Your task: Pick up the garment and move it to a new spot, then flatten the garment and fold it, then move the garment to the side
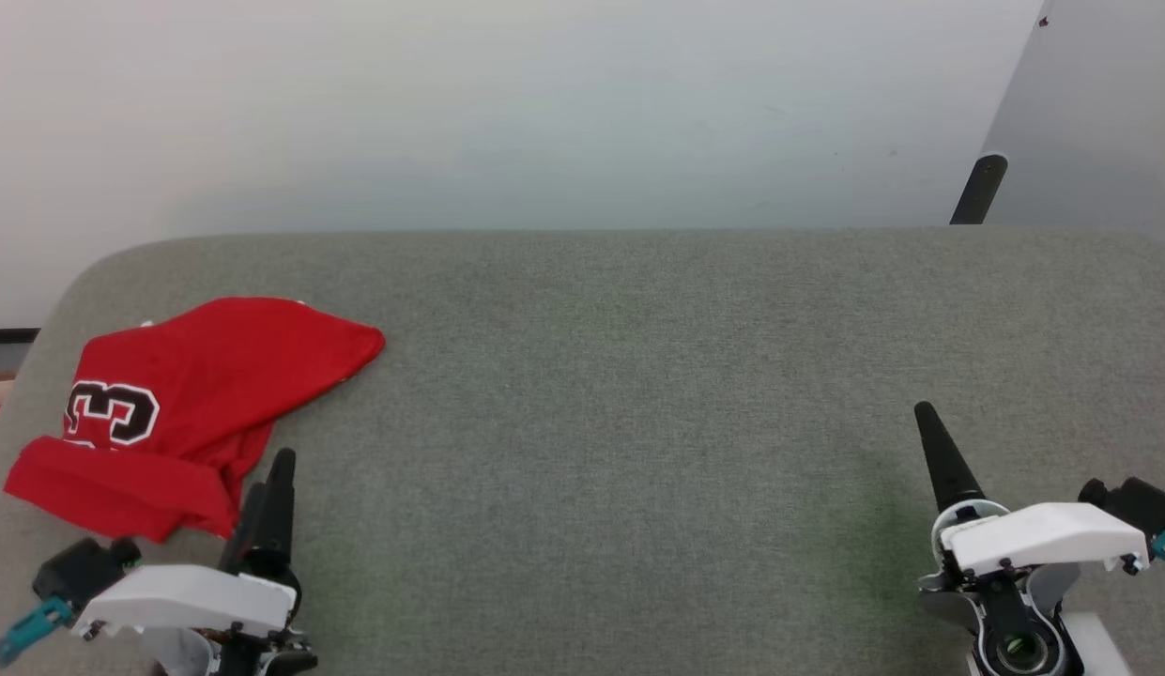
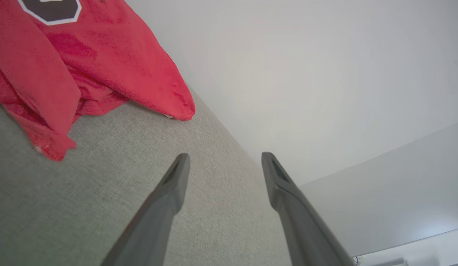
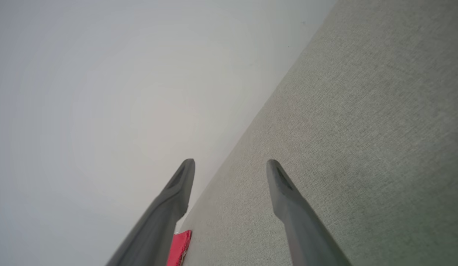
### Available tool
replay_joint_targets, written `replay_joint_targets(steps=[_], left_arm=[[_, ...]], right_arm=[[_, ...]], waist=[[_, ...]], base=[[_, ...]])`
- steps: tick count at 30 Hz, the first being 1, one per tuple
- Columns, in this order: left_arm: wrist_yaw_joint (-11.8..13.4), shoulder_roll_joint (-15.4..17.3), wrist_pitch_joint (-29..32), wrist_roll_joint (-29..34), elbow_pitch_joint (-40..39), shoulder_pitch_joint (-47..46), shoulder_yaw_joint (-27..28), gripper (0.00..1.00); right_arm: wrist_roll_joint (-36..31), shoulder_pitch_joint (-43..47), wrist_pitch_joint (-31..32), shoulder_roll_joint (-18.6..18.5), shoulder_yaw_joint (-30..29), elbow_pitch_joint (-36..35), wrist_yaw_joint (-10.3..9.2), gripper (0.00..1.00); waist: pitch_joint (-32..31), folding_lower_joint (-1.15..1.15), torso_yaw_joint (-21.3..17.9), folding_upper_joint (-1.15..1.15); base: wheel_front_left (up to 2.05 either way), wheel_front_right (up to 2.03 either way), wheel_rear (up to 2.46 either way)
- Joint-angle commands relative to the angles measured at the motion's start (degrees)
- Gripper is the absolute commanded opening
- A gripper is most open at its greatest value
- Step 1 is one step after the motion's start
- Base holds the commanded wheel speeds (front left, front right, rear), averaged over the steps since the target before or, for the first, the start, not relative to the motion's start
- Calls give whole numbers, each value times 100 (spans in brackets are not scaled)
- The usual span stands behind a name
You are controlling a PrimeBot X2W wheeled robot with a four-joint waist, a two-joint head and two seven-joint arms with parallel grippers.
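Note:
The garment (image 1: 188, 404) is a red shirt with a black, white-outlined number, lying crumpled at the far left of the grey fabric table (image 1: 638, 422). In the left wrist view the garment (image 2: 88, 62) fills the upper left, and a small red corner of the garment (image 3: 179, 245) peeks out low in the right wrist view. My left gripper (image 1: 268, 479) hovers just to the right of the shirt's near edge, open and holding nothing, with its fingers (image 2: 173, 192) spread apart. Over the table's right side, my right gripper (image 1: 929, 427) stands open and empty.
A white wall (image 1: 544, 113) runs behind the table's far edge. A grey panel with a dark leg (image 1: 978, 188) stands at the back right. The table's left corner is rounded, close to the shirt. Bare grey surface stretches between the two grippers.

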Motion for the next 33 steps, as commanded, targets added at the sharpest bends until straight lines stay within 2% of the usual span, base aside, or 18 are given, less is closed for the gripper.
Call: replay_joint_targets(steps=[1,21,33], left_arm=[[24,132,-72,374,-105,-176,-42,100],[-17,434,-456,2381,-185,-228,-79,100],[-53,562,-636,3111,-208,-211,36,100]], right_arm=[[-371,-259,-74,-18,51,18,2,100],[-3225,-741,-396,71,-190,418,3,100],[-4349,-850,-490,110,-342,393,4,100]], waist=[[4,0,-2,0],[19,0,-38,0],[57,0,-84,0]], base=[[0,0,0],[0,0,0],[0,0,0]])
